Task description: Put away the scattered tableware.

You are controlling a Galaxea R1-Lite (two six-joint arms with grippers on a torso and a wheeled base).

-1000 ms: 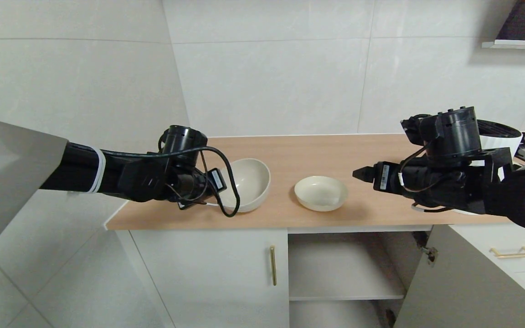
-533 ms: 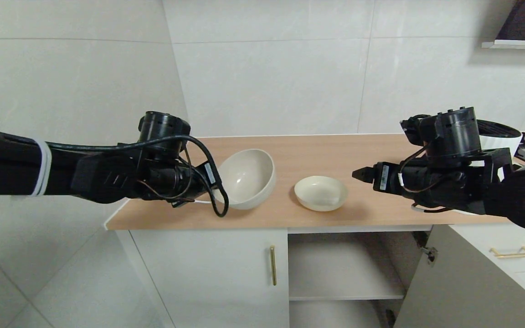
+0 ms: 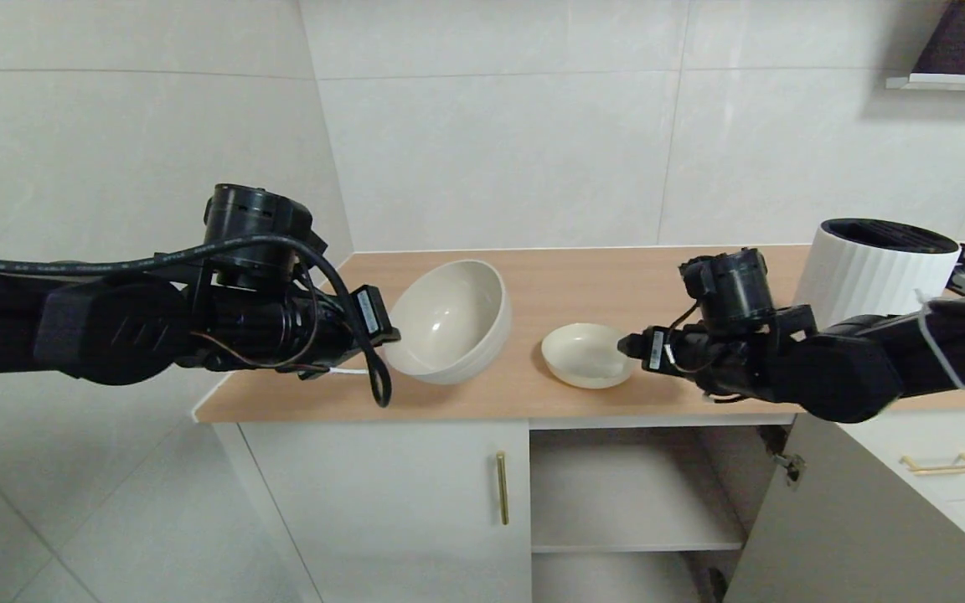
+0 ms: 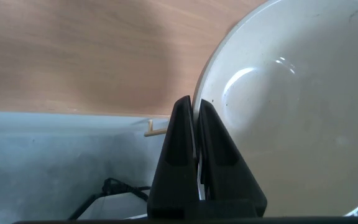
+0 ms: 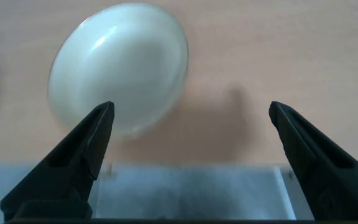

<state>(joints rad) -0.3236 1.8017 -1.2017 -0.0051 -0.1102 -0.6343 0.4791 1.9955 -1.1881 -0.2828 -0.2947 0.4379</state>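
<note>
Head view, centre: my left gripper [image 3: 393,335] clamps the large bowl [image 3: 449,322] by its rim for carrying; my right gripper [image 3: 625,345], jaws apart, faces the small bowl [image 3: 585,356].

Left arm [image 3: 114,331] comes in from 9 o'clock, level, wrist pointing to 3 o'clock. Left gripper [image 3: 390,335] pinched on the rim of the tilted bowl [image 3: 449,322]. Right arm [image 3: 851,377] comes in from 3 o'clock, pointing to 9. Right gripper [image 5: 191,107] jaws spread wide, holding nothing.

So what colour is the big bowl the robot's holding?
The big bowl is plain creamy white, best seen in the head view.
</note>
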